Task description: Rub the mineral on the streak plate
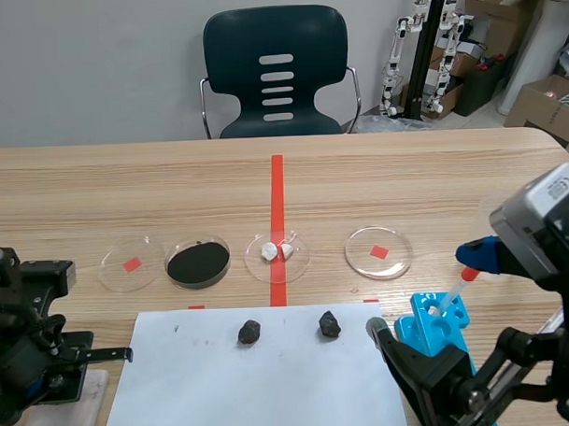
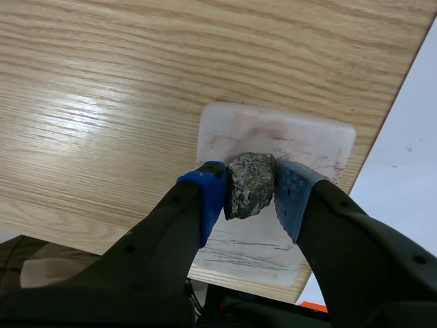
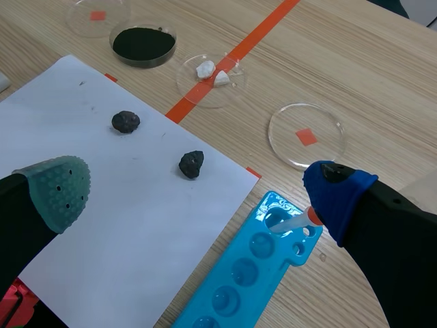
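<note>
The left gripper [image 2: 251, 190] is clamped on the mineral [image 2: 250, 183], a rough grey-brown lump pinched btw the two blue pads and sticking out past the fingertips. Directly under it is the streak plate [image 2: 293, 133], a white slab lying flat on the desk [image 2: 102, 82], just beside the edge of the white paper sheet [image 2: 416, 157].

That's the relation that matters imo: the mineral sits over roughly the middle of the plate, w/ bare plate ahead of the gripper and more of it back under the fingers. Can't tell from the wrist view whether the rock is actually touching the surface or hovering just off it. The plate already carries faint marks: thin dark lines on the part nearest the gripper, reddish smudges farther ahead.

Going by that, the next move prob needs a push down and a drag fwd/back along the plate. It has to stay inside the edges, since the paper is right there on one side and bare wood on the other. Nothing I can see holds the plate down, so it could slide if pressed hard.

Right gripper [image 3: 196, 195] is wide open w/ nothing in it, hanging over the paper near the blue well tray [image 3: 239, 287], well apart from the plate. Left arm is the one on the job, obv.
</note>
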`<action>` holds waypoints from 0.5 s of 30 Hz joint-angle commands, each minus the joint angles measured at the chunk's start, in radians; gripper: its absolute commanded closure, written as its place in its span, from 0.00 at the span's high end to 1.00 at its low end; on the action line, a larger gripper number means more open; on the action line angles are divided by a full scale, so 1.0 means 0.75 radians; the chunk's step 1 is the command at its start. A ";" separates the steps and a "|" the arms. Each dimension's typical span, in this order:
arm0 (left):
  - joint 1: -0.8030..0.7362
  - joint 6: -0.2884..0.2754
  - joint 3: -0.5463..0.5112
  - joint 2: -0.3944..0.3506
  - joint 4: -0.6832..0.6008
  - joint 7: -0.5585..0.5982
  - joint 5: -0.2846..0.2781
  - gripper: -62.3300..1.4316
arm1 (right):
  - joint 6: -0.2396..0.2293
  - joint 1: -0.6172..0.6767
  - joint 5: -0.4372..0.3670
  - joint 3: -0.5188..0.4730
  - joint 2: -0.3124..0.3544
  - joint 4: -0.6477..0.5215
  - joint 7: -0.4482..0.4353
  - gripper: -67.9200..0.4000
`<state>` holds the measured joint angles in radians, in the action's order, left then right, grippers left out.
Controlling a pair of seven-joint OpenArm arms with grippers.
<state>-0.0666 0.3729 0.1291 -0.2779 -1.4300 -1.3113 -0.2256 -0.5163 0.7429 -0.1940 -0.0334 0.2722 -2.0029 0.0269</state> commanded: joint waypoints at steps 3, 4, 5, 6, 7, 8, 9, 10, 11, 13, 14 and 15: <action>0.004 -0.012 -0.006 -0.004 -0.011 0.044 -0.111 0.27 | 0.001 -0.012 -0.015 -0.016 0.006 -0.034 -0.019 1.00; 0.004 -0.024 -0.006 -0.004 -0.011 0.054 -0.140 0.27 | 0.001 -0.012 -0.015 -0.016 0.006 -0.034 -0.019 1.00; 0.005 -0.035 -0.006 -0.004 -0.011 0.062 -0.168 0.27 | 0.001 -0.012 -0.015 -0.016 0.006 -0.034 -0.019 1.00; 0.005 -0.039 -0.006 -0.004 -0.011 0.079 -0.204 0.27 | 0.001 -0.012 -0.015 -0.016 0.006 -0.034 -0.019 1.00; 0.005 -0.045 -0.006 -0.004 -0.011 0.089 -0.228 0.27 | 0.001 -0.012 -0.015 -0.016 0.006 -0.034 -0.019 1.00; 0.005 -0.058 -0.006 -0.004 -0.011 0.098 -0.252 0.27 | 0.001 -0.012 -0.015 -0.016 0.006 -0.034 -0.019 1.00; 0.005 -0.063 -0.006 -0.004 -0.011 0.110 -0.274 0.27 | 0.001 -0.012 -0.015 -0.016 0.006 -0.034 -0.019 1.00; 0.005 -0.064 -0.006 -0.004 -0.011 0.122 -0.290 0.27 | 0.001 -0.012 -0.015 -0.016 0.006 -0.034 -0.019 1.00; 0.005 -0.071 -0.006 -0.004 -0.011 0.129 -0.305 0.27 | 0.001 -0.012 -0.015 -0.016 0.006 -0.034 -0.019 1.00; 0.005 -0.072 -0.006 -0.004 -0.011 0.129 -0.304 0.27 | 0.001 -0.012 -0.015 -0.016 0.006 -0.034 -0.019 1.00; 0.004 -0.071 -0.006 -0.007 -0.011 0.128 -0.303 0.27 | 0.001 -0.012 -0.015 -0.016 0.006 -0.034 -0.019 1.00; 0.004 -0.071 -0.006 -0.009 -0.011 0.126 -0.302 0.27 | 0.001 -0.012 -0.015 -0.016 0.006 -0.034 -0.019 1.00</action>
<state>-0.0666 0.3172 0.1284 -0.2825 -1.4300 -1.2182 -0.4541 -0.5163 0.7429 -0.1940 -0.0334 0.2722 -2.0029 0.0269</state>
